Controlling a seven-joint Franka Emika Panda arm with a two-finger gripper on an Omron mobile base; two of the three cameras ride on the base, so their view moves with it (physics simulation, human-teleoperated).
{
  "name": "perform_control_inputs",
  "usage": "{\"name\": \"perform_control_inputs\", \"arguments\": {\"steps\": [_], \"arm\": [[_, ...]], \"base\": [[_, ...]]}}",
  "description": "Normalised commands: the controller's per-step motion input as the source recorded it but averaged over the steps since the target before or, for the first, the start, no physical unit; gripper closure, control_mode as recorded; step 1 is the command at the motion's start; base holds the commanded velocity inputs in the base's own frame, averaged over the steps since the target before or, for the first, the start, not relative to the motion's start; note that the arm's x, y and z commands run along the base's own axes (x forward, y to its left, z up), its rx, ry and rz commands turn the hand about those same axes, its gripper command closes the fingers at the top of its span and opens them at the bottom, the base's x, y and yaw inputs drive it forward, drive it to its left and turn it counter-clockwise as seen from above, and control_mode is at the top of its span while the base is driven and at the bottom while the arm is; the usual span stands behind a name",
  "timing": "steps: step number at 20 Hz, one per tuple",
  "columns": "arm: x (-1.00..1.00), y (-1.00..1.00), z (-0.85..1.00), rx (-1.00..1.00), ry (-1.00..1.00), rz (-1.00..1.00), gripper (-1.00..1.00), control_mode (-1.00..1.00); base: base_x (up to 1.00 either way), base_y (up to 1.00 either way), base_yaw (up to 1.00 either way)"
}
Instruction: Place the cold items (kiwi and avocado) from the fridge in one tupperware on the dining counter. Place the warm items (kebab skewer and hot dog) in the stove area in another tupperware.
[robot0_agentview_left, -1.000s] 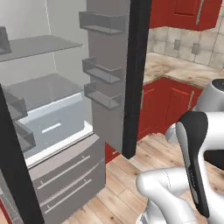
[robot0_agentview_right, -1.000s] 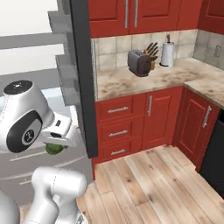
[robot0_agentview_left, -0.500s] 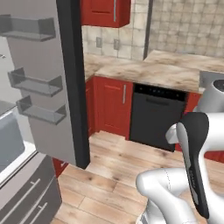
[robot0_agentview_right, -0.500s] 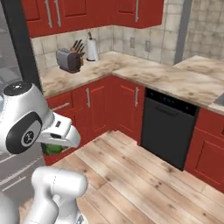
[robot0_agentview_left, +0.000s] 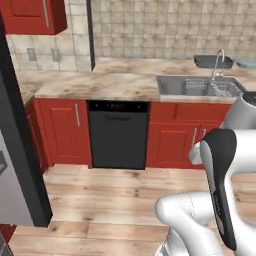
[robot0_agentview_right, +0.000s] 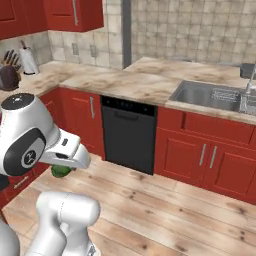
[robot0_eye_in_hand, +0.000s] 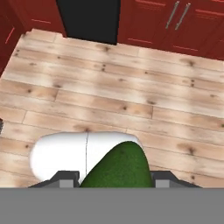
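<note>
Dark green, rough-skinned avocado was pinched between the gripper fingers, its tapered end pointing away from the hand, long axis along the fingers.

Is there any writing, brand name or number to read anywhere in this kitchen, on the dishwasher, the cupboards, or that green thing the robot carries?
No readable text anywhere.
Dishwasher: plain black front, no label.
Red cupboards: handles only.
Avocado in the gripper: no sticker.

Dark green, bumpy-skinned pear-shaped avocado, narrow end pointing away, betw 2 dark finger tips, held above wood floor, green underside peeking below hand
</note>
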Motion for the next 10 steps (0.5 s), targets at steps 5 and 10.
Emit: {"name": "perform_control_inputs", "arguments": {"steps": [5,10], "arm": [[0.0,0.0,0.0,0.0,0.0,0.0,1.0,1.0],[0.0,0.0,0.0,0.0,0.0,0.0,1.0,1.0]], "base": [[0.44,-0.56,-0.52],[0.89,-0.4,-0.4]]}}
